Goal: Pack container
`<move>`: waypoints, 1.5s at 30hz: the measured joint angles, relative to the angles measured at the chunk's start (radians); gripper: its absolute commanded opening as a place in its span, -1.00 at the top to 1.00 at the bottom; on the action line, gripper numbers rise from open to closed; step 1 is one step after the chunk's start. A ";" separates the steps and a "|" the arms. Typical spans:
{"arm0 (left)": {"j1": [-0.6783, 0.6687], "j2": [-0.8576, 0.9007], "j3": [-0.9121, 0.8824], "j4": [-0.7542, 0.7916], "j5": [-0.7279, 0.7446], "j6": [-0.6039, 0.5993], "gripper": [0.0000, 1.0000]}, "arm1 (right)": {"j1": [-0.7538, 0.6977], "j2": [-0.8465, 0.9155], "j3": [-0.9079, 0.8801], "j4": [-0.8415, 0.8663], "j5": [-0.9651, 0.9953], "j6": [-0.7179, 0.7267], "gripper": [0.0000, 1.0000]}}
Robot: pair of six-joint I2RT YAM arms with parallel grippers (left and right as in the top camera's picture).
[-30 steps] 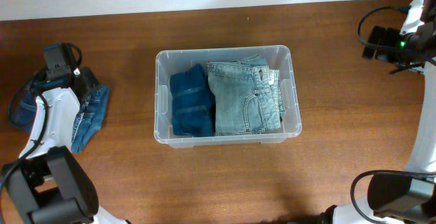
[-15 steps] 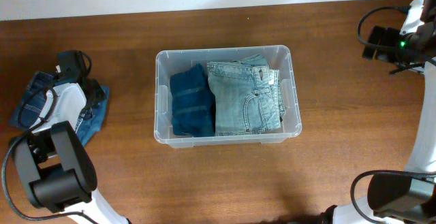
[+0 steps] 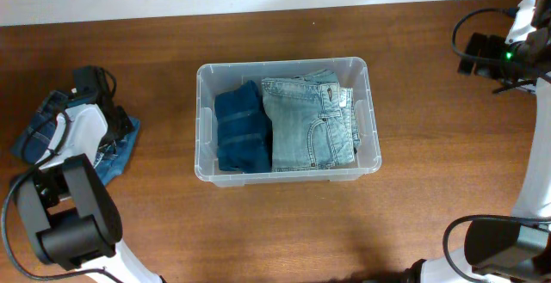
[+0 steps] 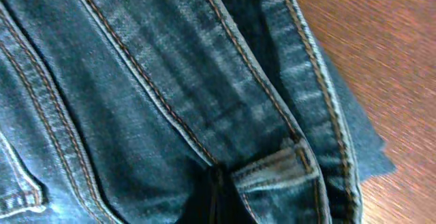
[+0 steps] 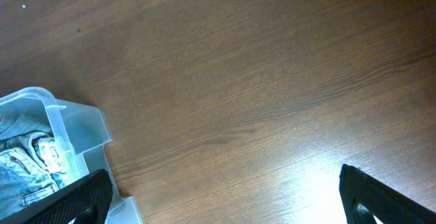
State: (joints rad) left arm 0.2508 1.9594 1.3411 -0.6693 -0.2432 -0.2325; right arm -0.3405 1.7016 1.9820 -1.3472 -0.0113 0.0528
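Container (image 3: 284, 62) holds 2 folded jeans (image 3: 306, 124) — loose jeans (image 3: 122, 144) lie left.

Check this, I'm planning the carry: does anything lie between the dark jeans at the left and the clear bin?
Nothing visible does: only bare brown wooden table separates the dark blue denim jeans from the large rectangular clear plastic container.

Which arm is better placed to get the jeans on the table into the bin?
Left. The left gripper, shut, is down on the loose jeans at the table's left end. The right gripper hangs open and empty near the far right corner, beyond the bin.
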 measured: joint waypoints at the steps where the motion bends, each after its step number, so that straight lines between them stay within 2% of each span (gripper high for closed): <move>1: 0.003 -0.007 0.000 -0.008 0.020 0.000 1.00 | 0.000 0.000 0.000 0.000 0.000 0.000 -0.97; 8: 0.048 -0.125 0.000 -0.100 0.109 -0.048 0.99 | 0.000 0.000 0.000 0.000 0.000 0.000 -0.97; 14: 0.189 -0.289 0.008 -0.158 0.132 -0.108 0.99 | 0.000 0.000 0.000 0.000 0.000 0.000 -0.97; 20: 0.351 -0.308 -0.013 -0.158 0.200 -0.128 0.99 | 0.000 0.000 0.000 0.000 0.000 0.000 -0.97; 22: 0.413 -0.308 -0.054 -0.129 0.241 -0.130 0.81 | 0.000 0.000 0.000 0.000 0.000 0.001 -0.97; 25: 0.499 -0.308 -0.140 -0.066 0.317 -0.122 0.25 | 0.000 0.000 0.000 0.000 0.000 0.000 -0.97; 27: 0.544 -0.308 -0.193 -0.026 0.367 -0.117 -0.27 | 0.000 0.000 0.000 0.000 0.000 0.000 -0.97; 28: 0.561 -0.308 -0.221 -0.001 0.396 -0.109 -0.64 | 0.000 0.000 0.000 0.000 0.000 0.000 -0.97; 29: 0.574 -0.307 -0.246 0.020 0.424 -0.107 -0.85 | 0.000 0.000 0.000 0.000 0.000 0.000 -0.98; 30: 0.580 -0.306 -0.267 0.042 0.444 -0.103 -0.95 | 0.000 0.000 0.000 0.000 0.000 0.000 -0.97; 35: 0.581 -0.306 -0.325 0.121 0.503 -0.084 -0.99 | 0.000 0.000 0.000 0.000 0.000 0.000 -0.97; 45: 0.577 -0.306 -0.330 0.195 0.547 -0.074 -0.98 | 0.000 0.000 0.000 0.000 0.000 0.000 -0.97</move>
State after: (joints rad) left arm 0.8276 1.6539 1.0115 -0.4740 0.3035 -0.3061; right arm -0.3405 1.7020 1.9820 -1.3472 -0.0116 0.0528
